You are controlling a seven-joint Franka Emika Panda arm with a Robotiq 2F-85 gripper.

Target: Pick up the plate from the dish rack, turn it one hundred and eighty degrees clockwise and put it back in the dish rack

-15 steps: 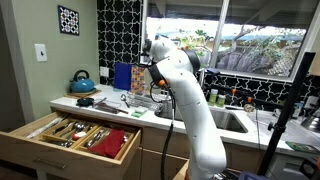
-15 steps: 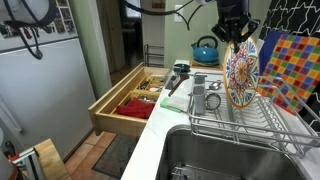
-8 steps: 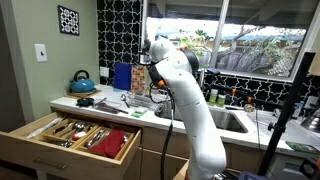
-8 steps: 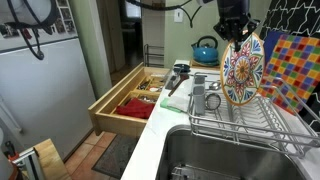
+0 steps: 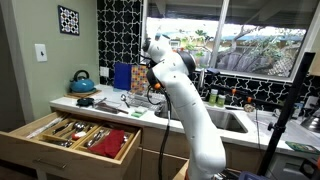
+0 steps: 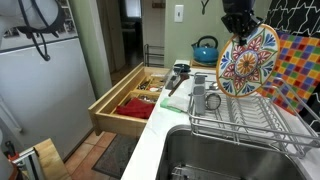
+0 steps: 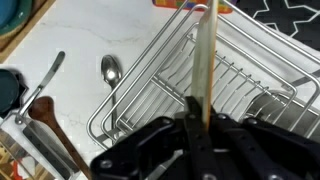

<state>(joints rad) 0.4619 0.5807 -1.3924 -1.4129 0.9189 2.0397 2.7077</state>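
Note:
The plate [image 6: 247, 63] is round with a multicoloured patterned face and hangs upright above the dish rack [image 6: 245, 128], clear of its wires. My gripper [image 6: 240, 33] comes down from above and is shut on the plate's top rim. In the wrist view the plate [image 7: 203, 50] shows edge-on as a thin pale strip with an orange side, pinched between the black fingers [image 7: 186, 125] of my gripper [image 7: 200, 120]. The silvery wire dish rack [image 7: 150, 82] lies below it.
A wooden drawer [image 6: 135, 100] with cutlery stands open below the counter. A blue kettle [image 6: 204, 50] sits at the back. A colourful checkered board [image 6: 296, 65] leans against the wall behind the rack. A sink [image 6: 215, 160] lies in front. A spoon [image 7: 108, 68] rests on the counter.
The plate has turned in my grip and now shows much more of its patterned face to the exterior camera. It has also risen slightly.

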